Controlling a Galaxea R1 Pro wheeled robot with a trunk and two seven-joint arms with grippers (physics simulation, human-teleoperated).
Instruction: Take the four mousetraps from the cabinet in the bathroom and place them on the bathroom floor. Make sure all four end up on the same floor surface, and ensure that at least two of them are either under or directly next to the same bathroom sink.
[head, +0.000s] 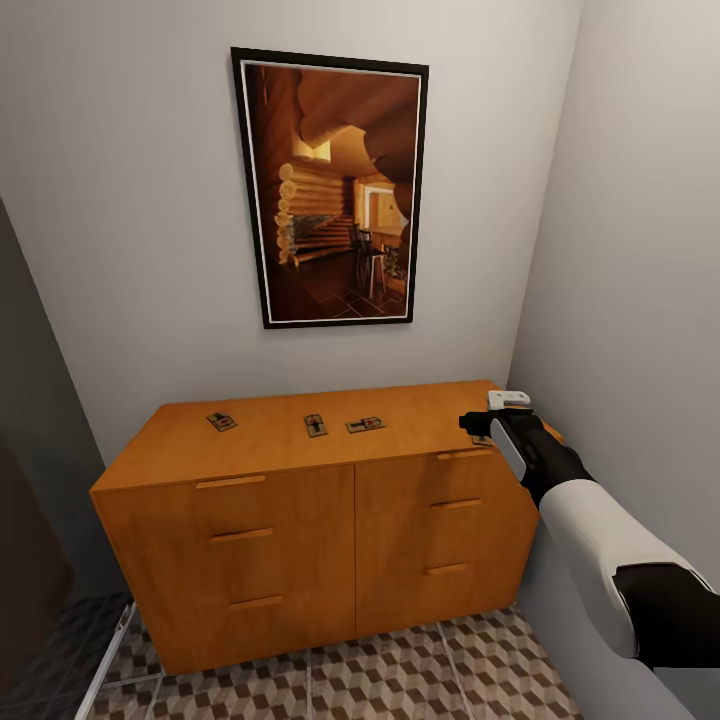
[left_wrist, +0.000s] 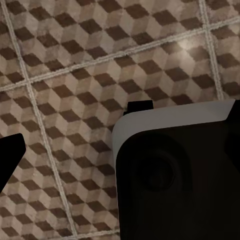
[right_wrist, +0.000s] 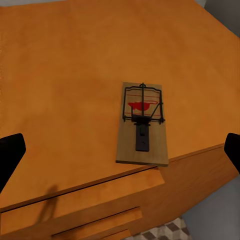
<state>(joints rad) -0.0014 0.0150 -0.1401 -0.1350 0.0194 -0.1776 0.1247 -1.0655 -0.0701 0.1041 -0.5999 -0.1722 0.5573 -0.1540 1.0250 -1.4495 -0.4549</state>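
Wooden mousetrap (right_wrist: 143, 122) shows clearly under right hand (head: 492, 424), half-hidden from head.

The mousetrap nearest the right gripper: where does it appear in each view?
Head view: at the cabinet top's right front edge, mostly hidden behind the right gripper.
Right wrist view: the mousetrap lies flat at centre, near the front edge.
Left wrist view: not in it; patterned floor tiles.
Shared landmark: the orange cabinet.

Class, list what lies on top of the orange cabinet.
Three mousetraps lie on the cabinet top. A fourth lies near its right front edge, under the right end effector, which mostly covers it in the head view.
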